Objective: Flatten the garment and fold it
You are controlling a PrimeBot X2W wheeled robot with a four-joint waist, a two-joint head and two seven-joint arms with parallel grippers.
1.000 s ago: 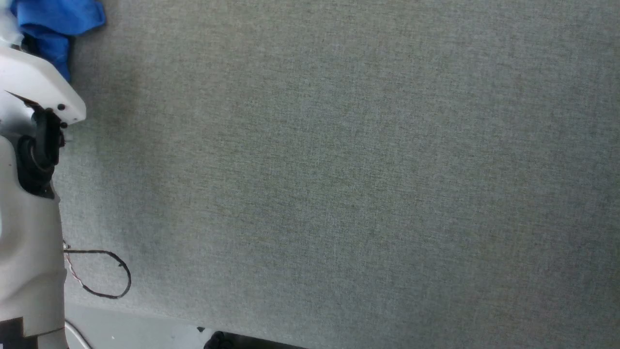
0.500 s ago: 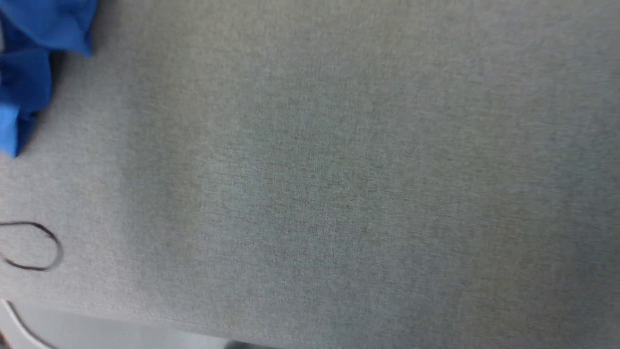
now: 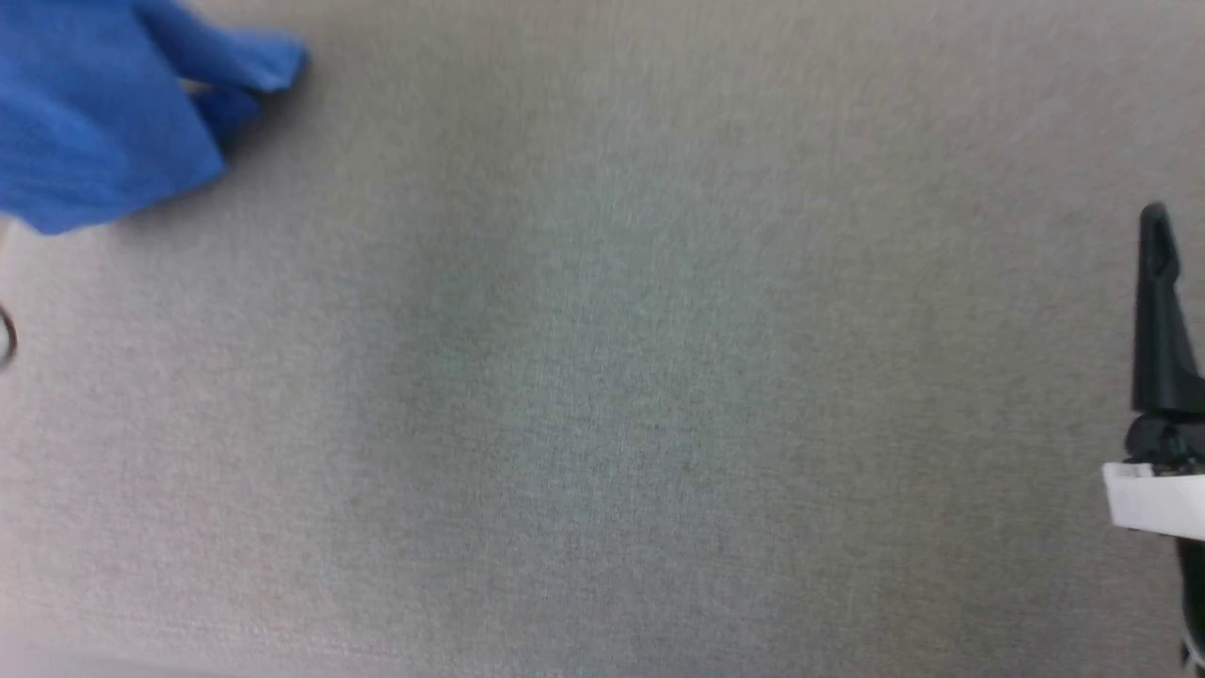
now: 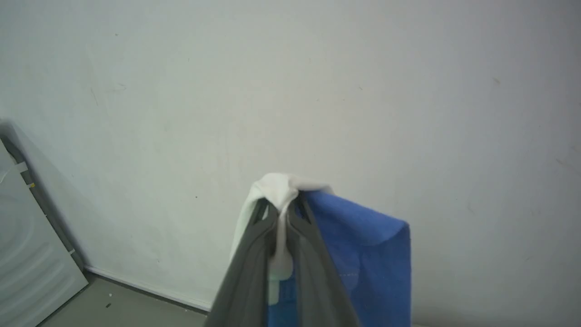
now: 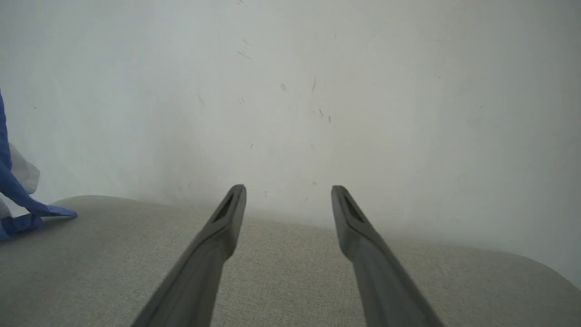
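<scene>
Both differ: left end effector (image 4: 282, 203) clenches the garment (image 4: 363, 245); right end effector (image 5: 288, 190) gapes, well apart.

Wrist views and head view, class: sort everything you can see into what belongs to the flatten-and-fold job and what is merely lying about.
Belongs to the job:
the garment, pinched in the shut left hand; the open right hand; the grey fabric surface.

Just lying about:
the grey ribbed panel by the wall.
</scene>
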